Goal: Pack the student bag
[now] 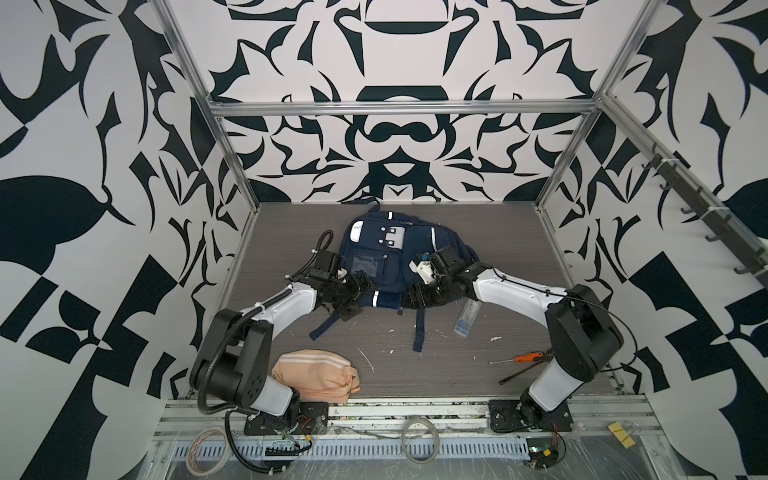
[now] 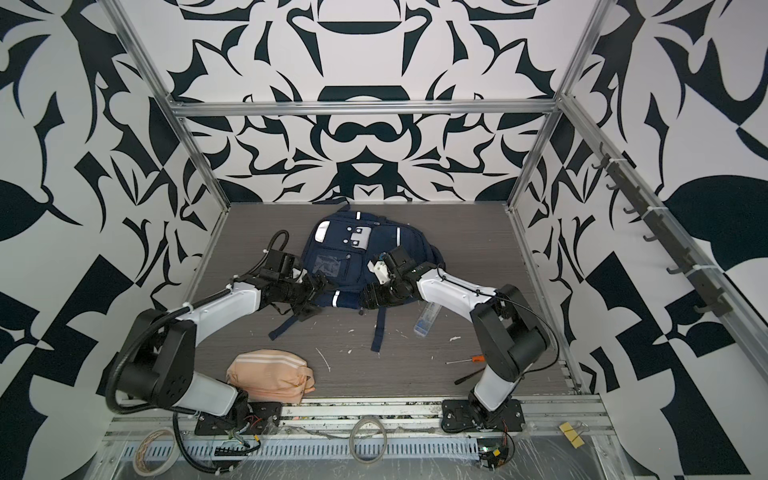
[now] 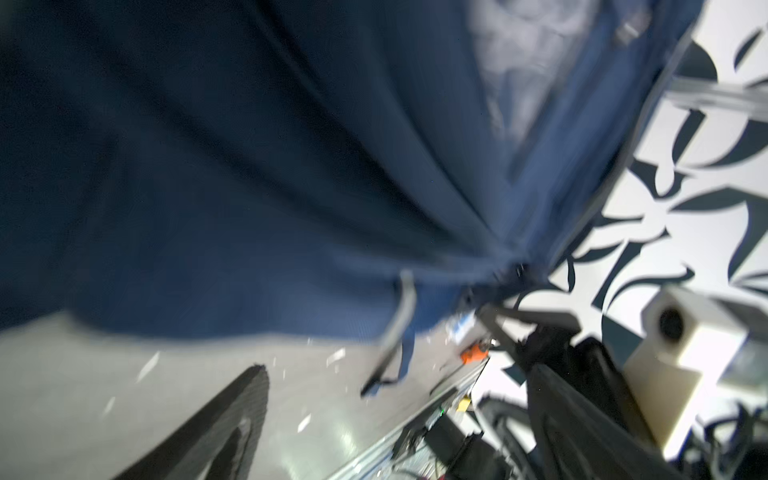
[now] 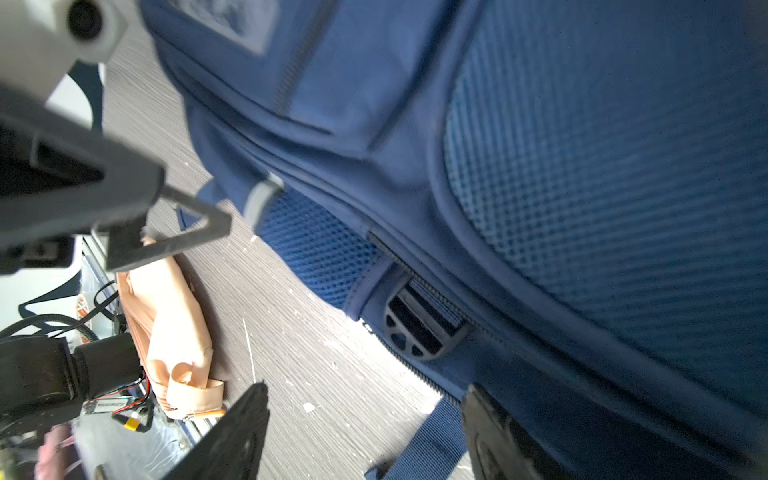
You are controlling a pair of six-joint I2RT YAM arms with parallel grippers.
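Student bag (image 1: pixel 380 253) (image 2: pixel 347 255): lies flat, front side up, mid-surface and toward the far edge. Its top end points to the right. Grey-white patch and clear window pocket face up. The main zip reads closed in both top views.

Surface (image 1: pixel 503 249): grey wood-grain, with white scraps (image 1: pixel 365 359) scattered along the near half.

Straps (image 1: pixel 419 330): two of them trail from the bag's near edge toward the near edge of the surface.

Left gripper (image 1: pixel 356 297) (image 2: pixel 314 296): at the bag's near left corner, jaws spread wide, nothing between them. The left wrist view is blurred, with navy fabric filling most of it.

Right gripper (image 1: pixel 406 297) (image 2: pixel 366 297): at the bag's near right corner, jaws spread. In the right wrist view one of the fingers (image 4: pixel 239 432) is over bare surface and the other is against the bag's near edge. I cannot tell whether it touches.

Pouch (image 1: pixel 313 374) (image 2: pixel 268 374) (image 4: pixel 166 320): peach-pink, striped, at the near left corner beside the left arm's base, well apart from the bag.

Clear case (image 1: pixel 467 318) (image 2: pixel 428 320): on the surface just beside the bag's near right corner, under the right arm.

Screwdriver (image 1: pixel 524 357) (image 2: pixel 473 358): orange handle, near the right arm's base.
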